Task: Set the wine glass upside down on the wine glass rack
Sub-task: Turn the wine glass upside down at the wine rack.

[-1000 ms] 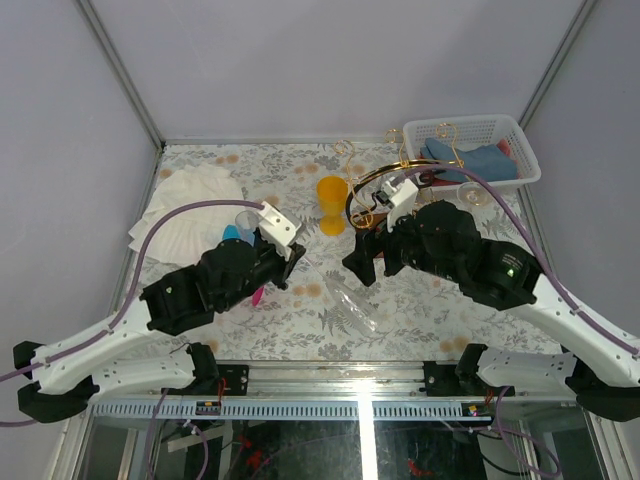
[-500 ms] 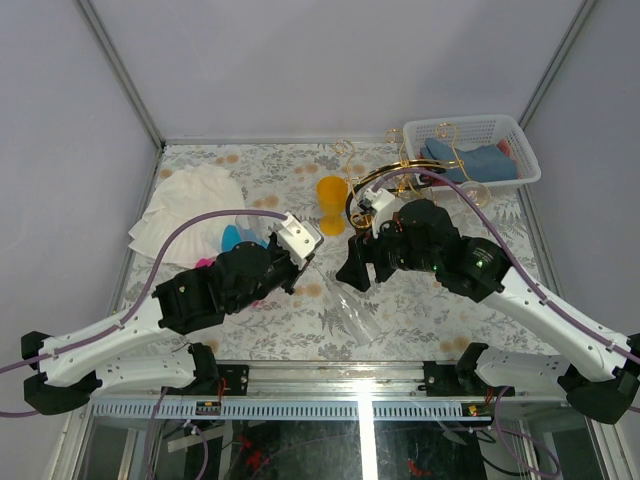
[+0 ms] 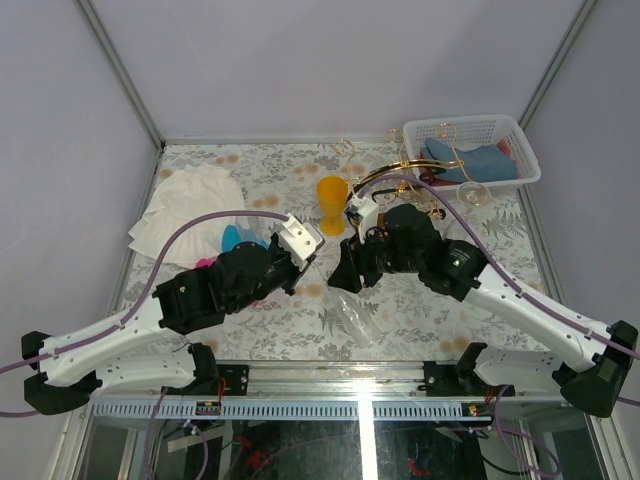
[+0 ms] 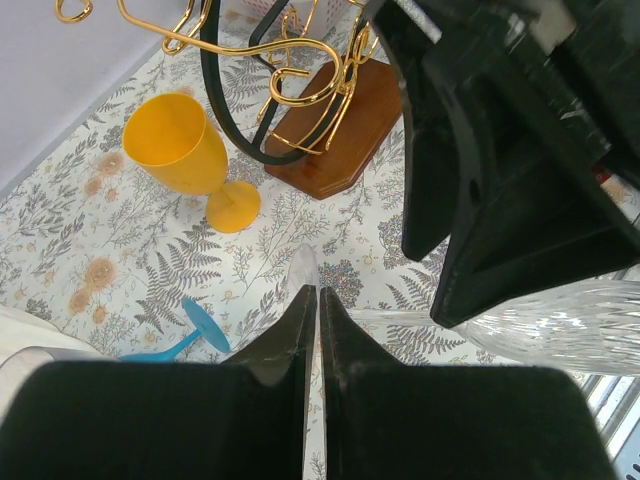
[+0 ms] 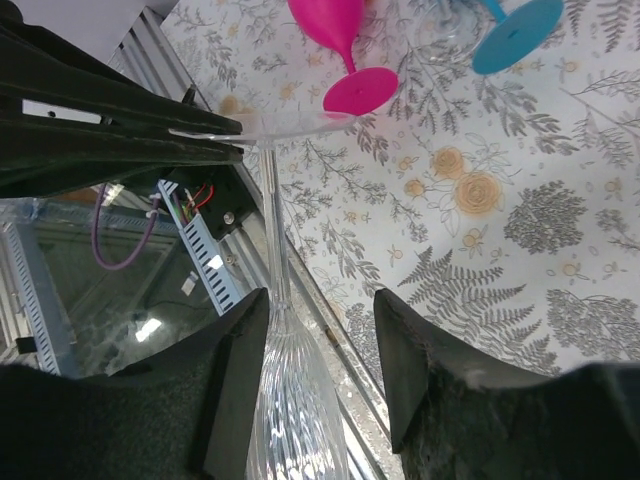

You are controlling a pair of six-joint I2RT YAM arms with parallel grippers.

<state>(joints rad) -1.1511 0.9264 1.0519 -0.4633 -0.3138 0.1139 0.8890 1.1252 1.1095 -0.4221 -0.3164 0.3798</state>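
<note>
Fingers of the left gripper (image 4: 311, 297) are pressed together on the thin foot of the clear wine glass (image 5: 295, 410), which lies slanted on the near side of the wine glass rack (image 4: 335, 130), close to its wooden base. Fingers of the right gripper (image 5: 322, 300) stand partly apart and straddle the top of the bowl, with a gap visible beside the glass.
</note>
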